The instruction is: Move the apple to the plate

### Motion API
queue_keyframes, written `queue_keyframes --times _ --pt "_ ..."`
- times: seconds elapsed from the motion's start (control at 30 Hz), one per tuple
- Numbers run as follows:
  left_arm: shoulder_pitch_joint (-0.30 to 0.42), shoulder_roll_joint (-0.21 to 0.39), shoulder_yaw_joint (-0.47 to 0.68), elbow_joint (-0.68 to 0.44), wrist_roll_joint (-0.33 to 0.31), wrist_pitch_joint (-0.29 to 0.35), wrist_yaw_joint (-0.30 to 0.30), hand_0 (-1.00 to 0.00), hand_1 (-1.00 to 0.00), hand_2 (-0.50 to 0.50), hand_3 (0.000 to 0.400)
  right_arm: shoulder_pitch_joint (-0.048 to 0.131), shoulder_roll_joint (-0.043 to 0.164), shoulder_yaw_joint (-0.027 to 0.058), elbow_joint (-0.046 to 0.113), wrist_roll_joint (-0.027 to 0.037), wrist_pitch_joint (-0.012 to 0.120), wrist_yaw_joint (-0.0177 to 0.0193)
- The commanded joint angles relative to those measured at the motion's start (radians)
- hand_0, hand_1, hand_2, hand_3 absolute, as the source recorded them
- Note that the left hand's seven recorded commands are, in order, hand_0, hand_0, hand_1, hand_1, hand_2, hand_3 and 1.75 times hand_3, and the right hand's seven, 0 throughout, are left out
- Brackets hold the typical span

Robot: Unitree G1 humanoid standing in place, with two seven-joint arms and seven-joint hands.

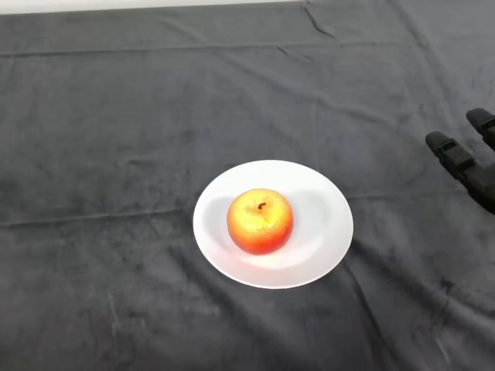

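A red and yellow apple point(260, 221) sits upright, stem up, on a round white plate point(325, 232) in the middle of the dark cloth. It rests slightly left of the plate's centre. My black hand point(462, 164) shows only as fingers at the right edge of the head view, well to the right of the plate and a little farther back. The fingers are straight and apart, holding nothing and touching neither the apple nor the plate. The rest of the hand and the arm are out of view.
The dark cloth point(116, 154) covers the whole table, with a few creases. A pale strip of the table's far edge point(155, 4) runs along the top.
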Motion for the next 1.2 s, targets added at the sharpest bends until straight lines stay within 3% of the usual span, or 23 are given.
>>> queue_keyframes --times 0.03,0.47,1.2 --pt "0.000 0.083 0.030 0.043 -0.020 -0.030 0.017 0.00 0.00 0.00 0.000 -0.027 -0.026 -0.0191 -0.026 0.0019 0.002 0.0014" --pt "-0.050 0.089 0.083 0.134 -0.050 -0.059 0.054 0.00 0.00 0.00 0.000 -0.030 -0.028 -0.0206 -0.018 0.0018 0.002 0.0044" --pt "-0.077 0.090 0.082 0.180 -0.047 -0.083 0.028 0.00 0.00 0.00 0.000 -0.033 -0.031 -0.0219 -0.011 0.0004 0.000 0.0077"
